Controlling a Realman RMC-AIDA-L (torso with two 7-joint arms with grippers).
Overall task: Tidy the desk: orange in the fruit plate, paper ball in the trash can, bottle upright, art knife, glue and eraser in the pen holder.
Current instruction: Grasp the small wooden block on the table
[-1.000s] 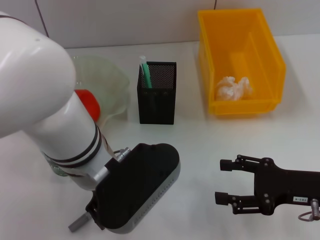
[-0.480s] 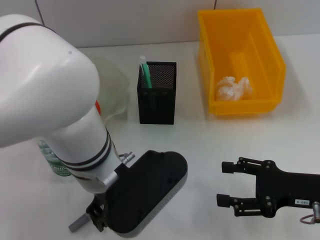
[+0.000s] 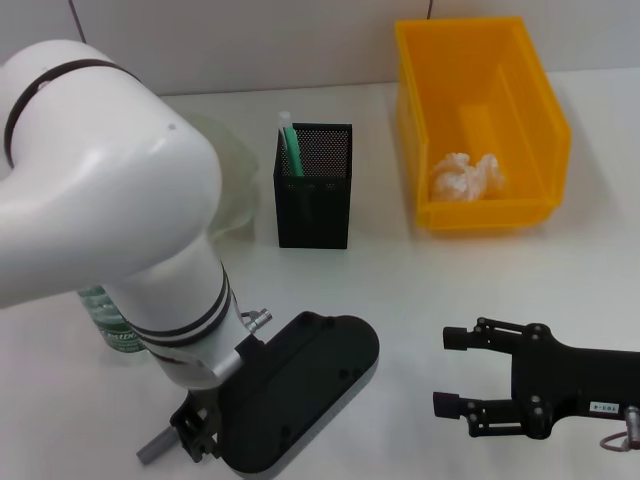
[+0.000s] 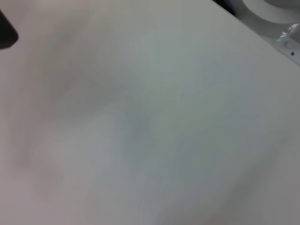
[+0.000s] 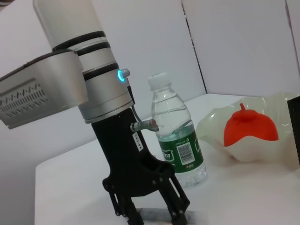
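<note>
Two arms fill your near field, and the left one has swung its white elbow further across the head view than a second ago, now hiding the orange point(image 5: 250, 127) and most of the fruit plate point(image 3: 238, 190) from above, while the bottle point(image 3: 108, 320) has stayed in sight beside its forearm. Your trash can point(image 3: 487, 120) sits at the far right with the paper ball point(image 3: 466, 176) lying inside it. The bottle stands upright, cap up, near the plate, where the orange rests nub-up. Your pen holder point(image 3: 314, 185) stands between plate and can with a green-and-white stick leaning out of it. Your left gripper point(image 5: 152, 208) points straight down at the near table edge, fingers parted around a small grey cylinder point(image 3: 157, 445) lying flat with its long axis angling away to the right. Your right gripper point(image 3: 452, 370) hovers low at near right, spread wide with nothing in it, little changed.
</note>
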